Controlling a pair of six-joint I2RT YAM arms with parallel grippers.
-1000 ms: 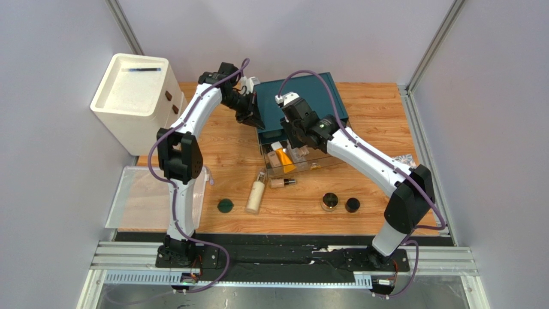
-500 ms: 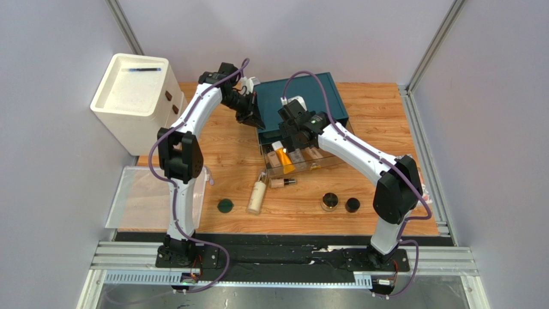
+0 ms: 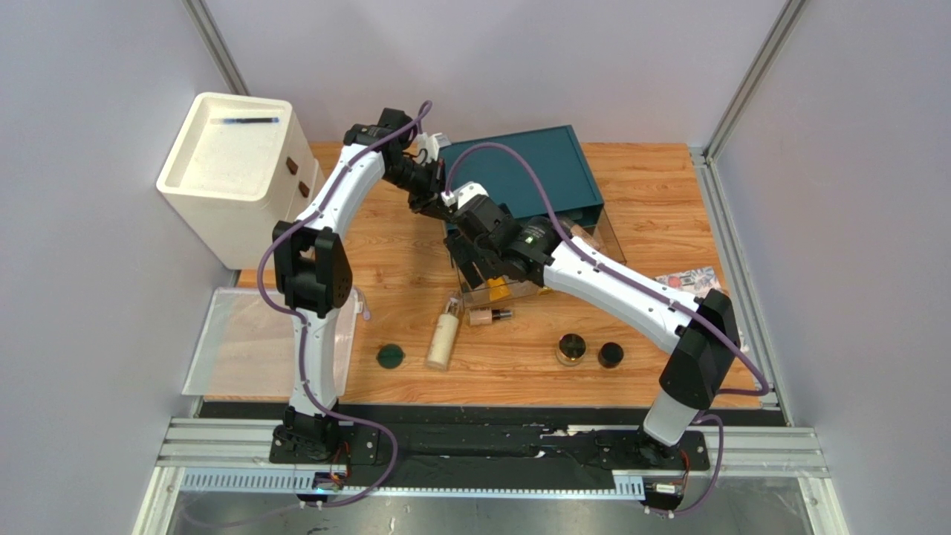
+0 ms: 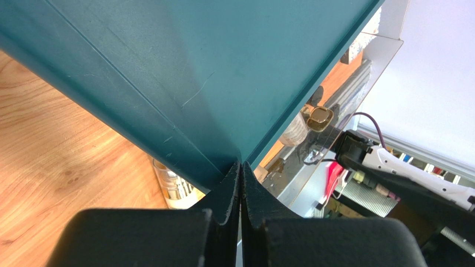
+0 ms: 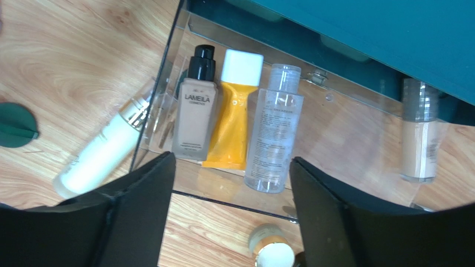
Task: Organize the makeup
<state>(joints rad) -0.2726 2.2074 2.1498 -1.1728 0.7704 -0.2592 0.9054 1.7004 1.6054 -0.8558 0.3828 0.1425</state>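
Note:
The clear drawer (image 5: 334,119) is pulled out of the teal box (image 3: 525,178). In it lie a beige foundation bottle (image 5: 194,114), the orange tube (image 5: 231,119), the clear bottle (image 5: 274,139) and a second foundation bottle (image 5: 419,144). My right gripper (image 5: 231,167) is open and empty above the drawer's left front part (image 3: 474,259). The cream bottle (image 3: 443,340), a small foundation tube (image 3: 488,317), one green disc (image 3: 390,357) and two dark jars (image 3: 572,349) (image 3: 611,354) lie on the table. My left gripper (image 4: 241,164) is shut, tips against the teal box's corner (image 3: 433,204).
The white drawer cabinet (image 3: 234,167) stands at the back left. A clear flat tray (image 3: 240,346) lies at the table's left front edge. A small patterned packet (image 3: 687,279) lies at the right. The right arm spans the table's middle right.
My right gripper has moved left and toward the front, from over the teal box to over the drawer's left end. The left arm has not moved.

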